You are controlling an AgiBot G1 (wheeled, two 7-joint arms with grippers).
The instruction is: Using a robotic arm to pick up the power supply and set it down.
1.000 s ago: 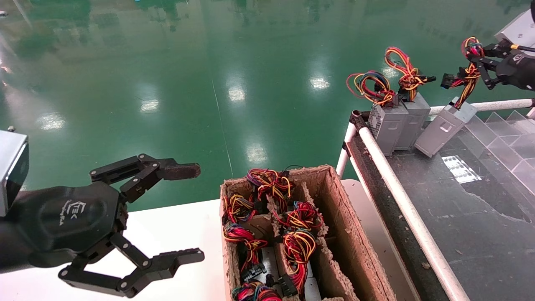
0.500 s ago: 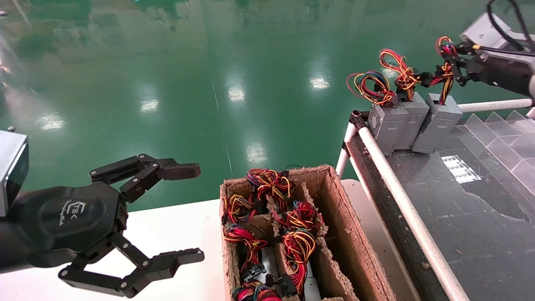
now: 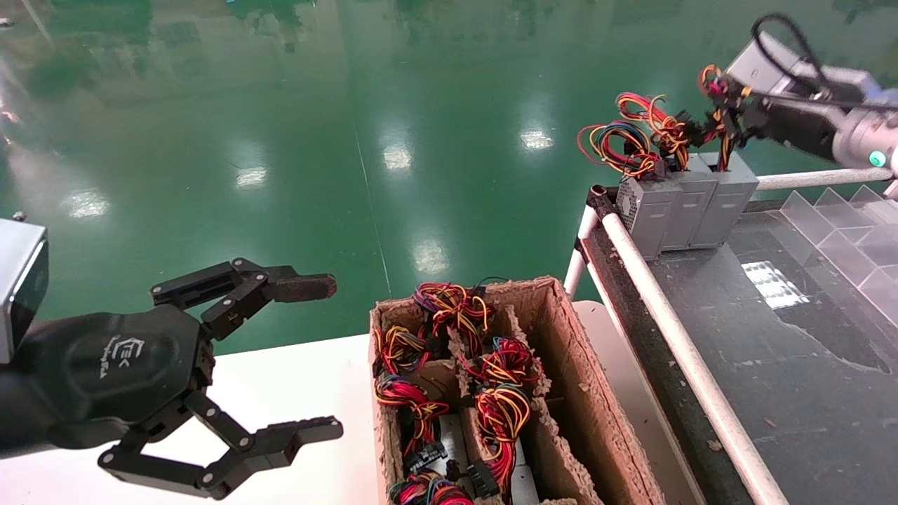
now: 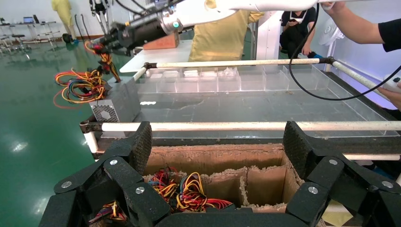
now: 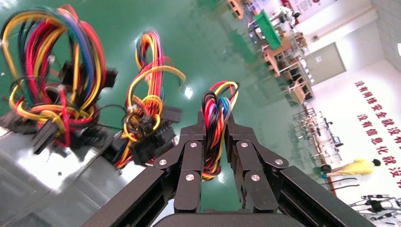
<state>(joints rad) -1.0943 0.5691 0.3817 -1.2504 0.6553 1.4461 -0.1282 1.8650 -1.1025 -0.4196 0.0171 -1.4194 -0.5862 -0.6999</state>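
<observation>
floor: glossy green shop floor (image 3: 393, 105) behind everything, ceiling lights reflected in it.
left gripper (image 3: 316, 358): parked far left over the white worktop (image 3: 302, 372). fingers spread wide, holding nothing. one tip has a worn brown pad.
cardboard box (image 3: 561, 379): centre, just right of the left gripper. divider cells hold more units, wire bundles up. the right-hand column of cells looks empty.
rail (image 3: 673, 330): white tube along the near edge of the dark worktop (image 3: 807, 337), between the box and the set-down area.
placed units (image 3: 663, 207): two grey boxes upright at the far-left corner of the dark worktop, side by side, wires on top.
power supply (image 3: 729, 203): third in that row, upright, touching its neighbour. looks seated on the dark worktop.
right gripper (image 3: 726, 116): far right, above the power supply. fingers (image 5: 191, 156) clamped on its wire bundle (image 5: 216, 123), not on the metal case.
progress: pick and carry look done, set-down nearly done. left: release the wires and lift clear.
in the way: the neighbour's loose wire loops (image 3: 663, 126) sit just beside the held bundle, could snag on retreat. clear dividers (image 3: 842, 224) to the right are not in the path.
</observation>
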